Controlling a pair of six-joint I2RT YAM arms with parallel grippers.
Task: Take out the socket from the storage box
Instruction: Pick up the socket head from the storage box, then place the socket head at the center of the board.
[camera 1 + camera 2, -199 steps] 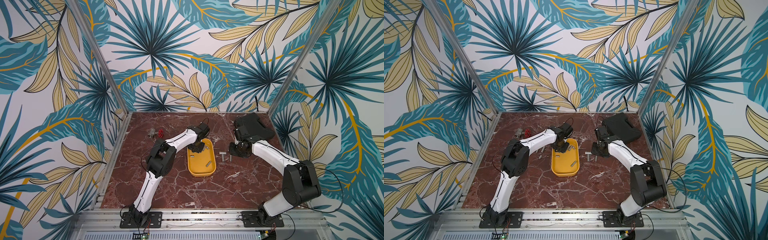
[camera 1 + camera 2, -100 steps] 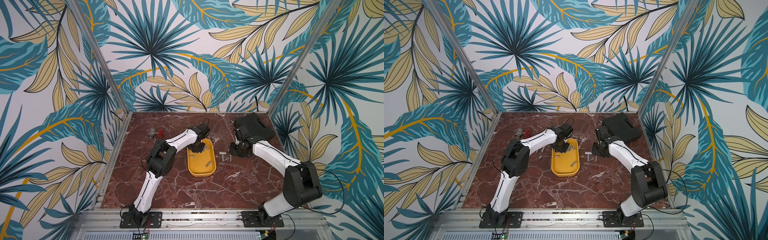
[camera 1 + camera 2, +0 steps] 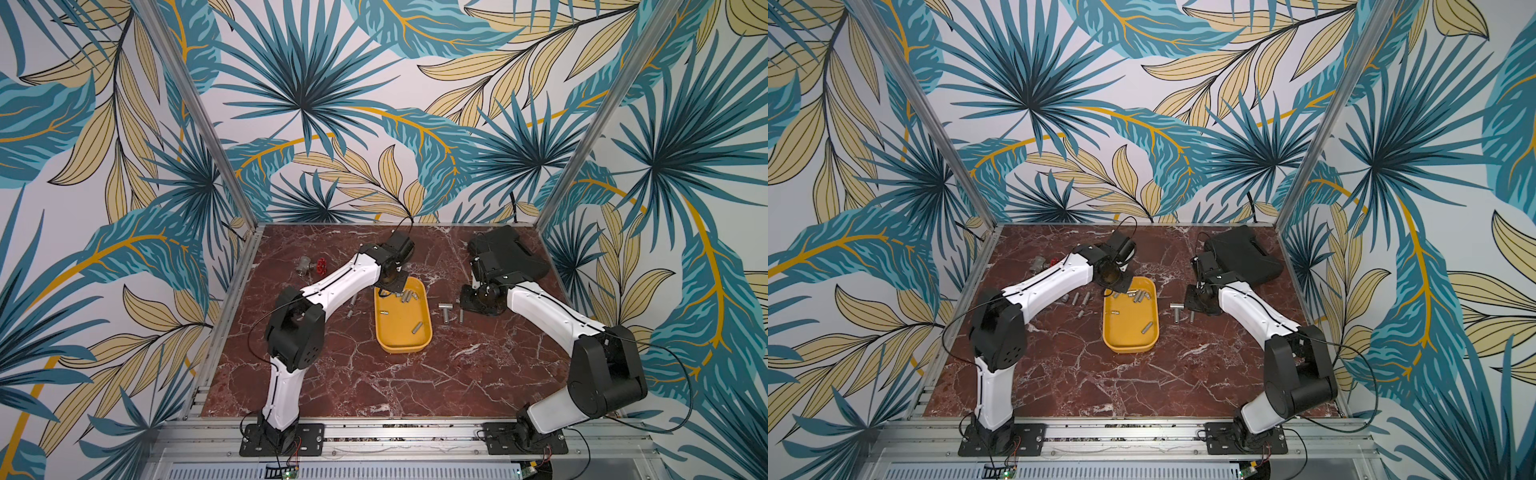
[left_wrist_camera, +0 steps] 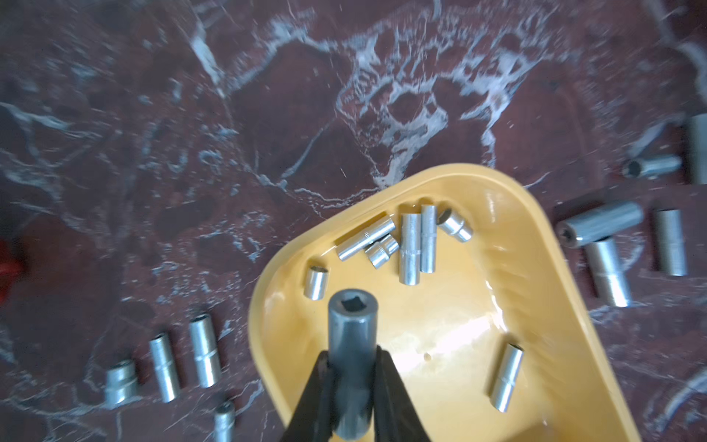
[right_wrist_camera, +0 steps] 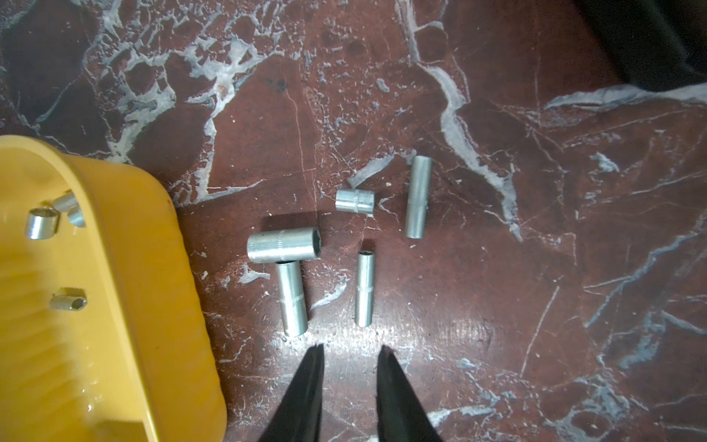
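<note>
The left claw [image 4: 352,354] is pinching a dark socket [image 4: 352,325]. Its two black fingers [image 4: 319,386] are pressing on both sides of it. The socket is pointing its open end away from the claw. It is hanging over the floor of the yellow box [image 4: 535,206], close to the box's rounded left edge. It is not touching the floor. In both top views the claw is sitting over the far left corner of the box [image 3: 403,348] [image 3: 1129,348].

A bunch of shiny sockets [image 4: 409,245] is lying together by the box's far wall. A small one [image 4: 316,283] is lying near the dark socket. A lone one [image 4: 507,377] is lying by the right wall.

A row of sockets [image 4: 204,356] is lying on the table near the box's left edge. More sockets [image 5: 285,245] are lying on the table past its right edge.

The right claw [image 5: 351,347] is spread, with nothing between its fingers. It is hovering over the table just beside those sockets.

A black case [image 3: 511,253] is sitting in the far right corner. A valve with a red handle [image 3: 309,266] is lying near the table's left edge. A wide stretch of marble table [image 3: 374,386] is showing between the box's near edge and the front rail.
</note>
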